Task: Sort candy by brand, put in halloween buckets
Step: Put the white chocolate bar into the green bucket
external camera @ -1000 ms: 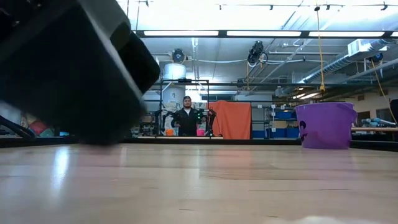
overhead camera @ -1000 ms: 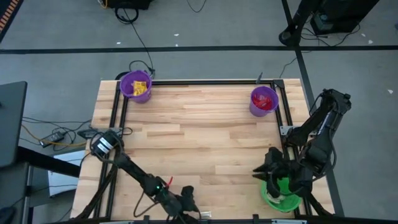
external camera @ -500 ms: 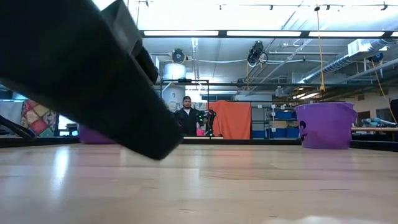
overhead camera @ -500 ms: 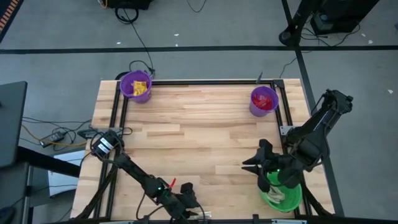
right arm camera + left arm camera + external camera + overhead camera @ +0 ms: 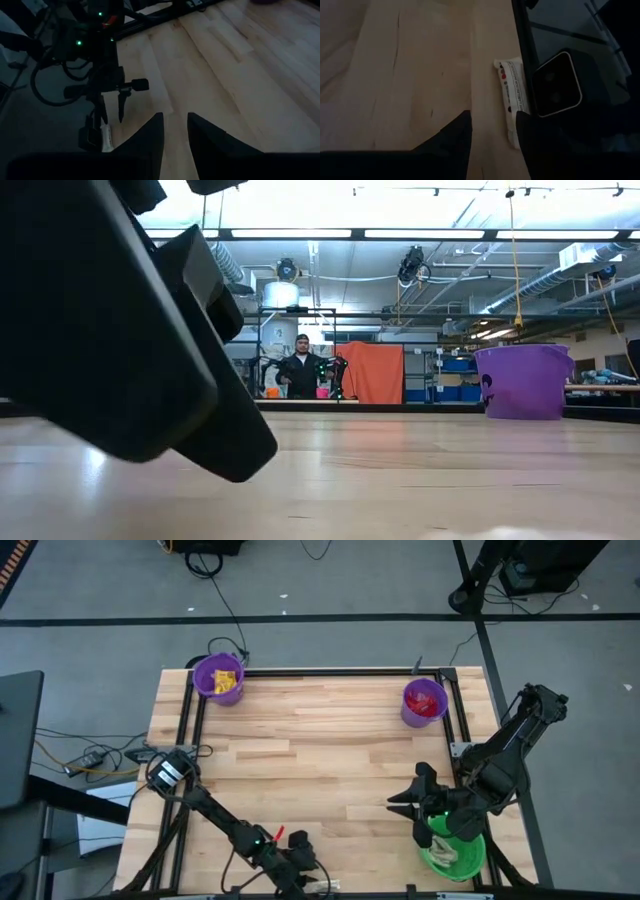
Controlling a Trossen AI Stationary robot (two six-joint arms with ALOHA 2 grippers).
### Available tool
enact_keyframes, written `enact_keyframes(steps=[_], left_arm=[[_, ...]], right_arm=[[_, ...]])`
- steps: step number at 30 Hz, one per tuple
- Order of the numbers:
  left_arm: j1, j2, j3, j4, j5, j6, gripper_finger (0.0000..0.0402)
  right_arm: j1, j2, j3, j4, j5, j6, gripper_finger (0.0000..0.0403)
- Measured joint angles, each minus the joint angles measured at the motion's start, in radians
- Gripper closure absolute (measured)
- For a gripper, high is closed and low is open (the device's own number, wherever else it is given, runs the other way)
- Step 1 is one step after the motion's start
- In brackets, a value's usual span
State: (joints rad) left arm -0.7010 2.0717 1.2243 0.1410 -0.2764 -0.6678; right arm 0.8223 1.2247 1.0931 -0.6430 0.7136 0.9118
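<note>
At the near edge, my left gripper (image 5: pixel 492 131) hangs open beside a white wrapped candy (image 5: pixel 512 98). My right gripper (image 5: pixel 408 803), open and empty, sits by the green bucket (image 5: pixel 450 855). Farther off, two purple buckets (image 5: pixel 218 678) hold sorted candy.

We're in a robotics lab, a big industrial hall: exposed ducts and pipes (image 5: pixel 560 265) overhead, long strip lights (image 5: pixel 430 233), blue storage bins (image 5: pixel 455 365) at the back, cables (image 5: pixel 225 600) trailing over grey concrete, and a person (image 5: pixel 302 370) standing beside another arm rig (image 5: pixel 335 375).
</note>
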Motion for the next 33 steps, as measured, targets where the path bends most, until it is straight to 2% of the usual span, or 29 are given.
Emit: enact_keyframes(steps=[4, 9, 21, 25, 30, 33], left_arm=[[-0.007, 0.025, 0.0, 0.012, 0.002, -0.022, 0.0243], [-0.016, 0.063, 0.013, 0.122, 0.025, 0.003, 0.0243], [-0.03, 0.135, 0.027, 0.152, 0.0, 0.008, 0.0247], [-0.033, 0.136, 0.03, 0.099, -0.003, -0.007, 0.0287], [-0.01, 0.137, 0.028, 0.093, 0.017, -0.079, 0.0383], [0.02, 0.123, 0.026, 0.113, 0.038, -0.107, 0.0391]], right_arm=[[0.0, 0.0, 0.0, 0.0, 0.0, 0.004, 0.0304], [0.0, 0.0, 0.0, 0.002, 0.0, 0.003, 0.0304], [0.0, 0.0, 0.0, -0.002, -0.04, 0.009, 0.0304], [0.0, 0.0, 0.0, -0.001, -0.046, 0.02, 0.0304], [0.0, 0.0, 0.0, -0.002, -0.07, 0.03, 0.0304], [0.0, 0.0, 0.0, 0.0, -0.084, 0.033, 0.0304]])
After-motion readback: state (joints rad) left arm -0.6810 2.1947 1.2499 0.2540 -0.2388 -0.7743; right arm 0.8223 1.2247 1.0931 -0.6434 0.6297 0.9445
